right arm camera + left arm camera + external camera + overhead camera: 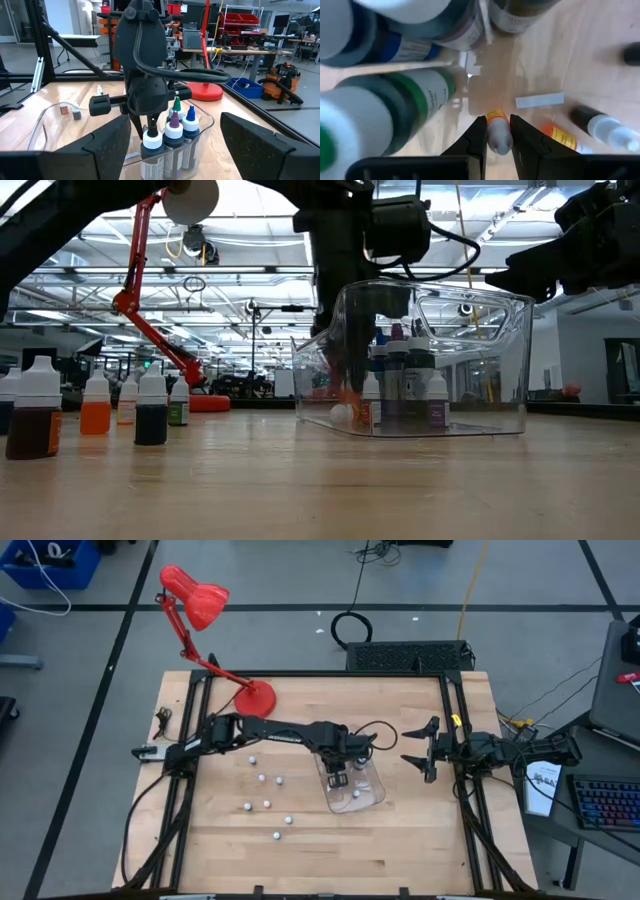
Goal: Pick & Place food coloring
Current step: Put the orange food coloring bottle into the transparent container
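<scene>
Item 1. My left gripper (498, 142): reaching down into the clear plastic tray (372, 795), jaws pinched narrow on one tiny food coloring bottle (498, 131), whitish with an orange band. I hold it tip-toward-me and low over the tray floor, which I judge is so it can be set down among the others, not dropped.

Item 2. Tray contents: larger upright bottles (174, 131) clustered together, caps purple, blue, green and white in the right wrist view. Two small bottles stand on the tray floor beside my jaws, one orange-labelled (563, 137), one dark with a clear tip (604, 129). The larger ones stand packed to one side, leaving bare floor for the small ones.

Item 3. Loose stock: seven or so small white-capped bottles (268, 804) on the wooden table (400, 860), at about 9 o'clock from the tray and well apart from it. All stand upright in the low view, where the nearest is brown (33, 408). Not yet collected, in my judgement.

Item 4. My right gripper (424, 752): jaws spread wide, holding nothing, parked at 3 o'clock from the tray, clear of my left arm's working space.

Item 5. Red desk lamp (205, 610): at 11 o'clock, uninvolved.
</scene>
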